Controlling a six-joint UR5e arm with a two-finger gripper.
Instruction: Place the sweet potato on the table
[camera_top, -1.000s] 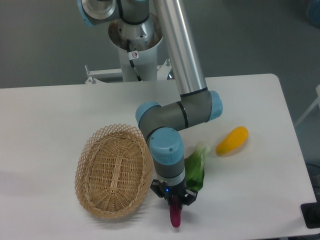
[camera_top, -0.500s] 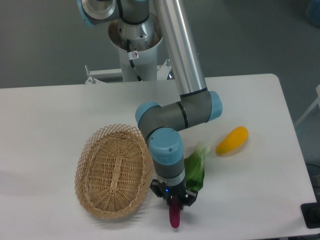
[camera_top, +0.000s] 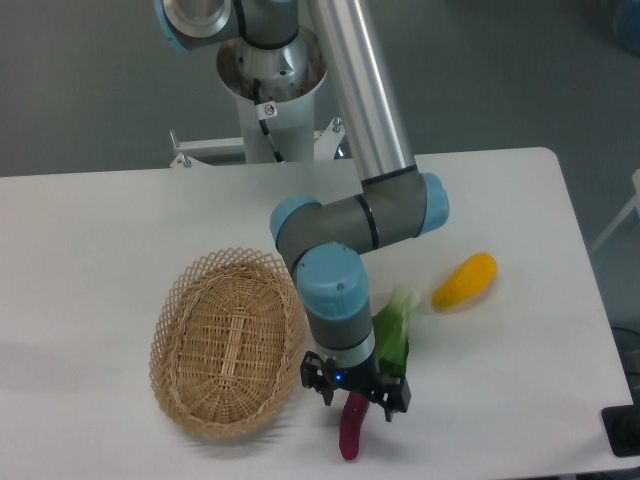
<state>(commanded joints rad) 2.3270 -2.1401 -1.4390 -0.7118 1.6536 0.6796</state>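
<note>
- White table (camera_top: 120, 220): large flat top with rounded corners, matte and level, bare across its far left half; grey floor beyond, and the arm's pedestal at the far edge.
- Wicker basket (camera_top: 228, 343): oval, woven, near left of centre, nothing visible inside.
- Gripper (camera_top: 355, 398): a second ago its jaws were pinched on the vegetable; now they stand spread wide, one either side of its upper end. Judged: release has just been made.
- Yellow fruit (camera_top: 464, 281): right of the arm, well apart from the work.
- Green leafy vegetable (camera_top: 393, 335): just behind the wrist, partly hidden.
- Sweet potato (camera_top: 351, 427): magenta, lying on the table near its front edge, just right of the basket. Judged: placement essentially done; withdrawal remains.
</note>
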